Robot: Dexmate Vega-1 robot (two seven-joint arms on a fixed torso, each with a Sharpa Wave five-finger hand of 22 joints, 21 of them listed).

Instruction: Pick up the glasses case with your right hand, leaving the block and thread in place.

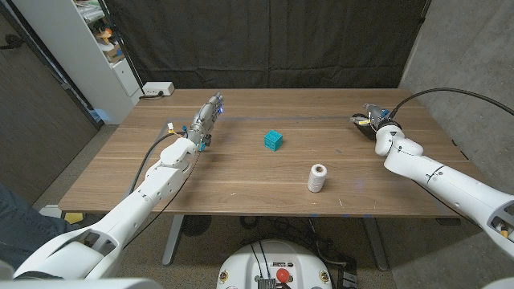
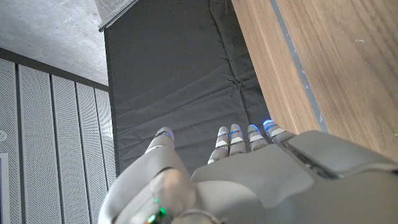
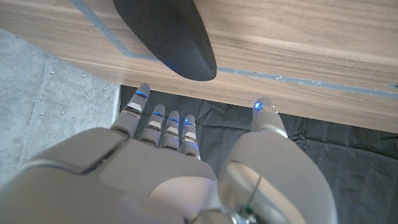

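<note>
Nearest me stands the thread spool (image 1: 318, 177), then the teal block (image 1: 273, 141) mid-table. My left hand (image 1: 206, 120) is released, holding nothing. Far right, my right hand (image 3: 186, 168) hovers with fingers apart beside the dark glasses case (image 3: 168, 34), not grasping it.

The counter (image 1: 241, 181) is brown wood with a lengthwise grain and a thin blue-grey line across its far part. At its middle sits a teal block (image 1: 273, 141); nearer, to the right, a spool of off-white thread (image 1: 318, 177). The glasses case (image 3: 166, 35) is plain matte black. Both arms are white; the left robot hand (image 1: 206, 120) and right robot hand (image 1: 371, 119) are grey with small blue lights at the fingertips (image 3: 170, 118). A black wrinkled curtain (image 1: 265, 44) hangs behind the far edge, beside a white shelf (image 1: 80, 48).
</note>
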